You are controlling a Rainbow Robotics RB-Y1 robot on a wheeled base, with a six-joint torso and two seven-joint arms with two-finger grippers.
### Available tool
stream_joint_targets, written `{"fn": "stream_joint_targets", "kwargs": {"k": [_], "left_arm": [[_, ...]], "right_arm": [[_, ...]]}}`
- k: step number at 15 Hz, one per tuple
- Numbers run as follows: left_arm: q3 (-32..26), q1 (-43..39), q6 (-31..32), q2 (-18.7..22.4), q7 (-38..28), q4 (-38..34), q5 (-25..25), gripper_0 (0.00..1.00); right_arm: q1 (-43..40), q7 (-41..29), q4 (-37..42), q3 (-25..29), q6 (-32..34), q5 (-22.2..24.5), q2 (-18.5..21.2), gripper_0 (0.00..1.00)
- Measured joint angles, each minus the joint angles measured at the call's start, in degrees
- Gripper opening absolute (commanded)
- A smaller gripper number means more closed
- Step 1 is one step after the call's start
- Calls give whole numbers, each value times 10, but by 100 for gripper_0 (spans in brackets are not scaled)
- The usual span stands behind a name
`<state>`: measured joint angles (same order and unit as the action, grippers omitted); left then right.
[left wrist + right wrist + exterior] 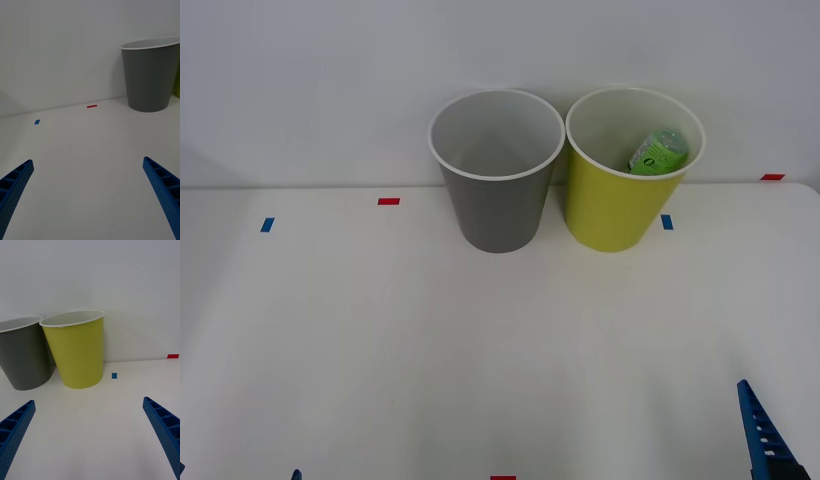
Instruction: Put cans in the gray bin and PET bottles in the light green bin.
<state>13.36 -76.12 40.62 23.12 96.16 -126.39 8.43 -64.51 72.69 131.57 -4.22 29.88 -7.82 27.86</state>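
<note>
The gray bin (497,190) and the light green bin (627,175) stand upright side by side at the far edge of my white table (480,350), against the wall, the gray one on my left and the green one on my right, rims almost touching. Both are tall, round and tapered, with a white rim and a pale inside.

The PET bottle (659,152) lies tilted inside the light green bin, leaning on its right inner wall. Its bright green wrap label with white markings shows clearly; the cap end is too small for me to make out.

My right gripper (90,438) hangs well above the table's near right side, well apart from the bins, its blue ribbed fingers (165,431) spread wide with nothing between them. My left gripper (90,198) waits near the table's near left side, fingers (15,187) likewise spread and bare, facing the gray bin from a distance.

Small red and blue tape marks (388,201) dot the tabletop.
</note>
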Motion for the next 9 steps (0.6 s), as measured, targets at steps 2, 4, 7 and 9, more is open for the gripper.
{"fn": "stream_joint_targets", "kwargs": {"k": [2, 4, 7, 9], "left_arm": [[0, 0, 0, 0, 0, 0, 0, 100], [0, 0, 0, 0, 0, 0, 0, 100], [0, 0, 0, 0, 0, 0, 0, 100], [0, 0, 0, 0, 0, 0, 0, 100]], "right_arm": [[0, 0, 0, 0, 0, 0, 0, 100], [0, 0, 0, 0, 0, 0, 0, 100], [0, 0, 0, 0, 0, 0, 0, 100], [0, 0, 0, 0, 0, 0, 0, 100]]}}
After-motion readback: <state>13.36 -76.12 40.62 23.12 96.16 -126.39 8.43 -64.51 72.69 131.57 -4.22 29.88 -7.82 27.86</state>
